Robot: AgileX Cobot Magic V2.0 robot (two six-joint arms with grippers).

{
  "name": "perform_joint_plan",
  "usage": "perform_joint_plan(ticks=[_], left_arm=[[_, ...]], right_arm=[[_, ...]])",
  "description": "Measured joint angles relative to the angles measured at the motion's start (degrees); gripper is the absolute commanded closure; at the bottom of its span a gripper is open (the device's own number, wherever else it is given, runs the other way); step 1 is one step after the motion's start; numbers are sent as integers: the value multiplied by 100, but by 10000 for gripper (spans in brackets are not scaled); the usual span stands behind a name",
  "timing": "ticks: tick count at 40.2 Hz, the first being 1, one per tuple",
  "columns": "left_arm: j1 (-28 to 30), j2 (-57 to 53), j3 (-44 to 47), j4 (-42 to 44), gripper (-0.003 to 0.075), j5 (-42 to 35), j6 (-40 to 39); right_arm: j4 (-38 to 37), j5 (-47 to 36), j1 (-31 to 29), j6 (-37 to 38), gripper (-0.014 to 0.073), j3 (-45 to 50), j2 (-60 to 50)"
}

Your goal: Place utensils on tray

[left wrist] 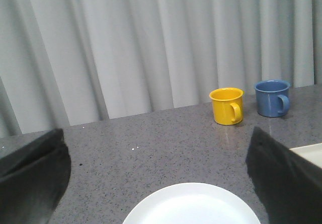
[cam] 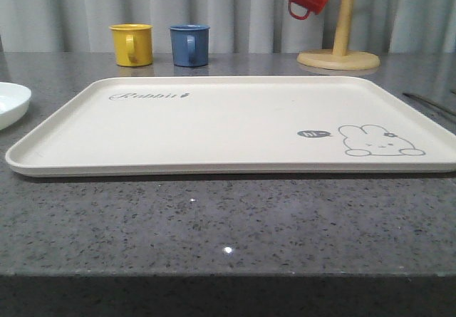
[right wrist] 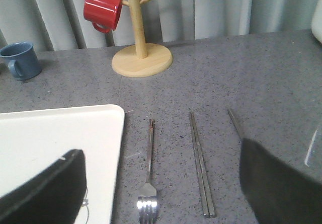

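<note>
Front view: the cream tray [cam: 214, 125] lies flat on the grey counter [cam: 214, 224], nothing on it; a white plate [cam: 11, 103] sits just off its left end.

Left wrist view: left gripper [left wrist: 158, 178] spread wide, holding nothing, above the plate [left wrist: 191, 206].

Right wrist view: right gripper [right wrist: 161, 189] spread wide, empty. The fork [right wrist: 149, 176] and chopsticks [right wrist: 201, 163] lie on the counter beside the tray [right wrist: 55, 138], off it; a third slim handle [right wrist: 235, 123] is partly hidden.
</note>
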Motion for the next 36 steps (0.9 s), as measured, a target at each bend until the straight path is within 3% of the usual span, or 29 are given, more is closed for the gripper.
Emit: perform_joint_plan(ticks=[10, 17, 24, 36], left_arm=[[0, 482, -563, -336, 124, 342, 0], [-212, 1721, -1689, -367, 150, 1940, 28], [-859, 2988, -2644, -376, 183, 3396, 249], [-1150, 5062, -3820, -474, 265, 5220, 312]], right_arm=[[0, 0, 0, 0, -54, 0, 0], [0, 0, 0, 0, -54, 0, 0], [0, 0, 0, 0, -54, 0, 0], [0, 4, 0, 0, -54, 0, 0]])
